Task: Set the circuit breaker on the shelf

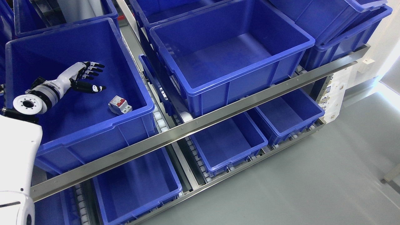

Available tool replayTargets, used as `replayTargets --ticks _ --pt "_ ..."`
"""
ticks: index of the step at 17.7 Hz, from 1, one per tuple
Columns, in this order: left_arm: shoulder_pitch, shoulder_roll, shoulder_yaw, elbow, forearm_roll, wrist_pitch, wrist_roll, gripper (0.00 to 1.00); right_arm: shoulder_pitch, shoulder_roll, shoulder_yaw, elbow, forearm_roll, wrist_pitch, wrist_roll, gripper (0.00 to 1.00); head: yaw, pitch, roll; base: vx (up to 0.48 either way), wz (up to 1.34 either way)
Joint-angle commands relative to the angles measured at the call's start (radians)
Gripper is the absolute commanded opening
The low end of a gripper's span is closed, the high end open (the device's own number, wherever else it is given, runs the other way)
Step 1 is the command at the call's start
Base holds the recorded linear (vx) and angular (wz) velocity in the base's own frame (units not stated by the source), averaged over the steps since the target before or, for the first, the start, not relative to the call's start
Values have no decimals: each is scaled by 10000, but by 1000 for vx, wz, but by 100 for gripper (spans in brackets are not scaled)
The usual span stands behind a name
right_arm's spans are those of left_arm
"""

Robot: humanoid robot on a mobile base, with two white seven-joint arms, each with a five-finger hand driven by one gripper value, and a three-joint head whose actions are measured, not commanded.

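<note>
We see the small grey plastic circuit breaker with a red switch lying on the floor of the big blue plastic bin, near its front wall. Our left hand hovers just beyond it, fingers spread, holding nothing. We judge the breaker light, rigid and smooth; we'd pinch its flat sides.

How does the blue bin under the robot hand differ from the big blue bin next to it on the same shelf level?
The left bin holds a circuit breaker on its floor; the middle bin holds nothing visible. The left hand, fingers open, hangs inside the left bin beside the breaker, apart from it; no hand is over the middle bin. Both are deep blue plastic bins behind the same metal rail.
</note>
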State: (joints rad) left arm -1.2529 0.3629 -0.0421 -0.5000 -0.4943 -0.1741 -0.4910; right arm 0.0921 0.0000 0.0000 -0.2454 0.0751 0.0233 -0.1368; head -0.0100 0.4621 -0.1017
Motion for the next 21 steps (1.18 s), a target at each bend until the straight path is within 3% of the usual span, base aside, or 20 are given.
replayTargets --ticks 1,5,7,10,13,15,21 --pt "-510 -39 1764 -76 110 -69 781 78 -1 -175 199 -1 0 549 3 100 0 0 0 0 0" --pt "-494 -741 4786 -874 1408 7 1289 97 -1 -175 199 -1 0 549 3 100 0 0 0 0 0" --pt "-358 -1249 5496 -1530 2757 -69 1732 99 -1 -175 199 -1 0 549 3 100 0 0 0 0 0" --pt "942 -1999 5499 -4116 3377 159 1996 100 -1 -175 199 -1 0 549 3 100 0 0 0 0 0" --pt "2584 -3287 5483 -8042 3546 1629 1996 100 -1 -175 199 -1 0 549 3 100 0 -2 0 2 10" --pt "3169 -3454 5453 -9841 3547 1985 1981 100 -1 -175 199 -1 0 549 3 100 0 -2 0 1 18" --pt "5087 -3454 4732 -11351 3562 1818 1965 100 -1 -175 199 -1 0 549 3 100 0 -2 0 -1 -15"
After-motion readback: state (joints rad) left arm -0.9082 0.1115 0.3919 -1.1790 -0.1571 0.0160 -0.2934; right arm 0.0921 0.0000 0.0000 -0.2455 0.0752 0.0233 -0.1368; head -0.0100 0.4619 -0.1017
